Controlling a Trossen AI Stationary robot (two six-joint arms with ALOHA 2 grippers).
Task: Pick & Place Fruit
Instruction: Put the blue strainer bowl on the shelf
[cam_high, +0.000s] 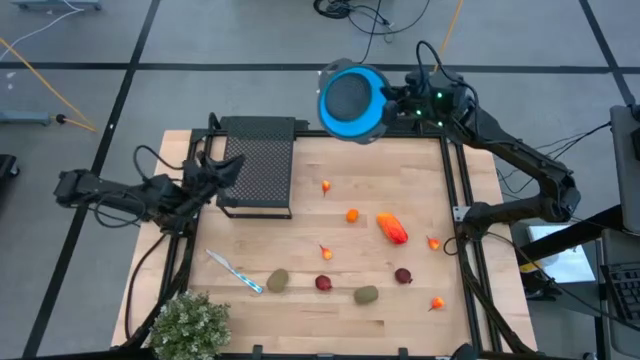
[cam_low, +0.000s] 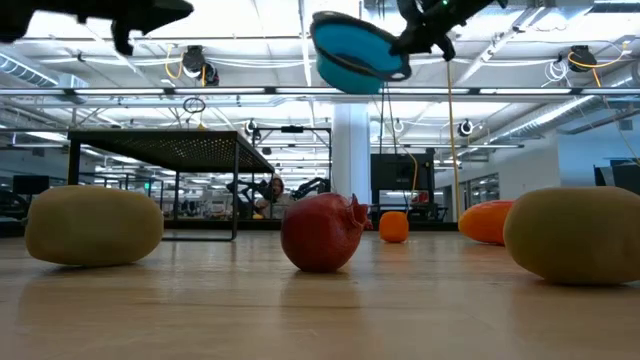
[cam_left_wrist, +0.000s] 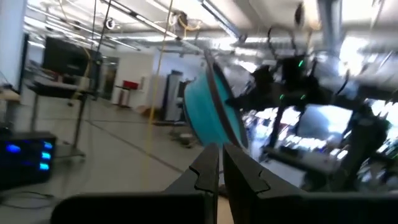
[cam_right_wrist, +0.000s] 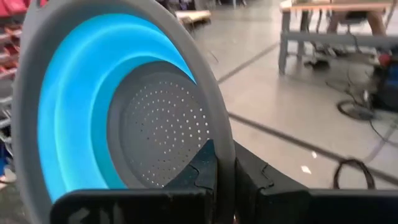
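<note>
Blue colander (cam_high: 352, 102) is being pinched at its rim by right gripper (cam_high: 400, 103); fruit (cam_high: 392, 228) is lying well below the fingers; left gripper (cam_high: 222, 172) is being held closed, empty.

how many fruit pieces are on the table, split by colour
small orange or red-orange pieces: 5, e.g.
dark red rounds: 2, e.g.
olive-brown ovals: 2, e.g.
longer red-orange piece: 1
total: 10
</note>
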